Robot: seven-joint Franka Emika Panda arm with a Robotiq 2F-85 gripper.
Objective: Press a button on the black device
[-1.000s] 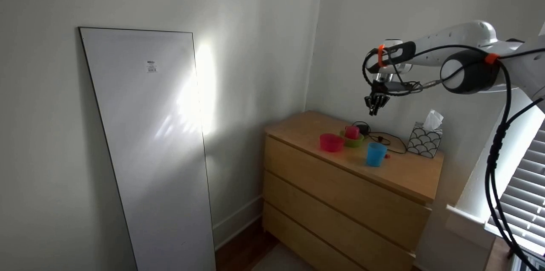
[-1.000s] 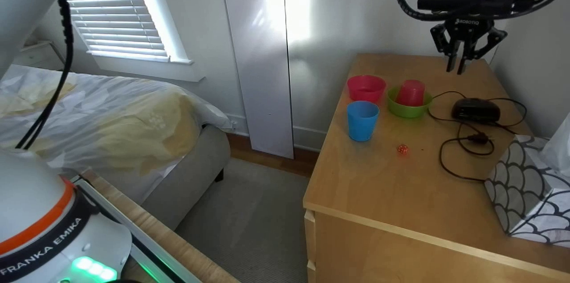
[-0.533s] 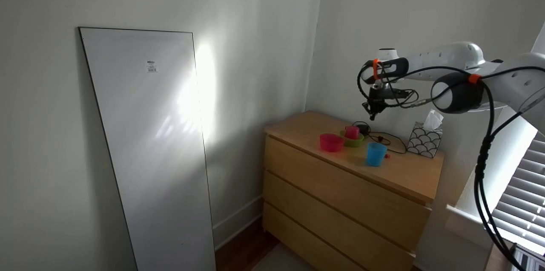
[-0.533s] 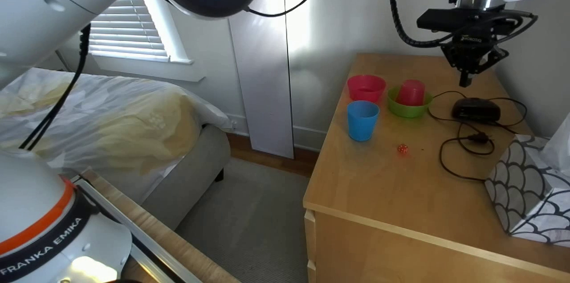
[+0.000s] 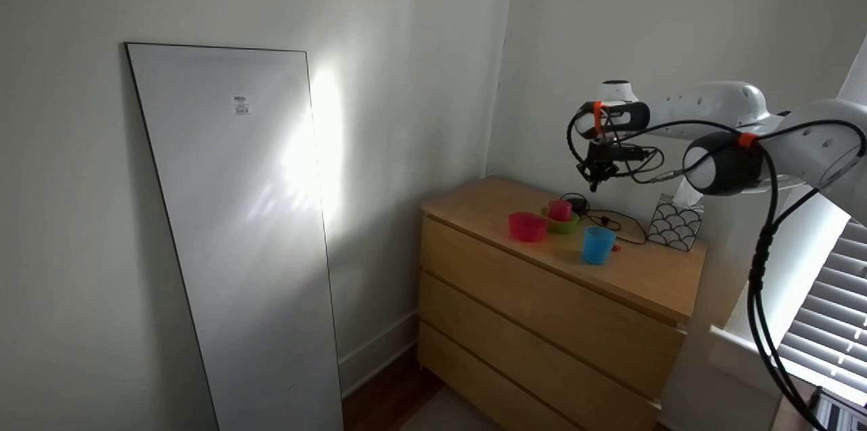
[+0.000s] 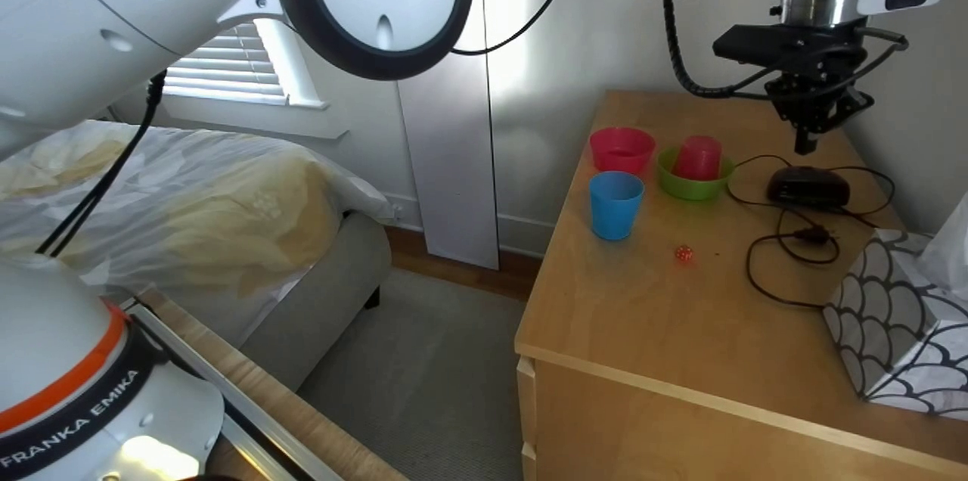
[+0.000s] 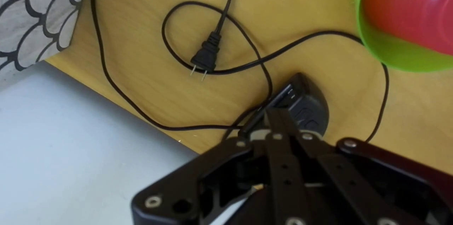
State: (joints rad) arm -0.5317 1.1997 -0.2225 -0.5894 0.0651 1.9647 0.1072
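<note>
One closed hand (image 6: 806,144), its fingers (image 7: 283,168) pressed together, hangs just above the black device (image 6: 808,187), with a gap beneath the tips in an exterior view. The device sits on the desk (image 6: 643,314), and in the wrist view button outlines (image 7: 305,114) show on its top beside the fingertips. Black cord (image 7: 198,127) curls near it, a two-prong plug (image 7: 206,55) lying across one loop. Next comes a green bowl (image 6: 690,190) holding a red cup (image 6: 697,157) turned base up, then a pink bowl (image 6: 622,153) and an upright blue cup (image 6: 615,209), with a dotted red die (image 6: 684,253) lying near the blue cup. Farther out, a scallop-patterned tissue box (image 6: 881,314) stands on the desk, a white tissue (image 6: 951,250) poking from its top; a tall panel (image 5: 230,214) leans against the wall (image 5: 420,45), and a bed (image 6: 227,216) stands well apart from the desk
</note>
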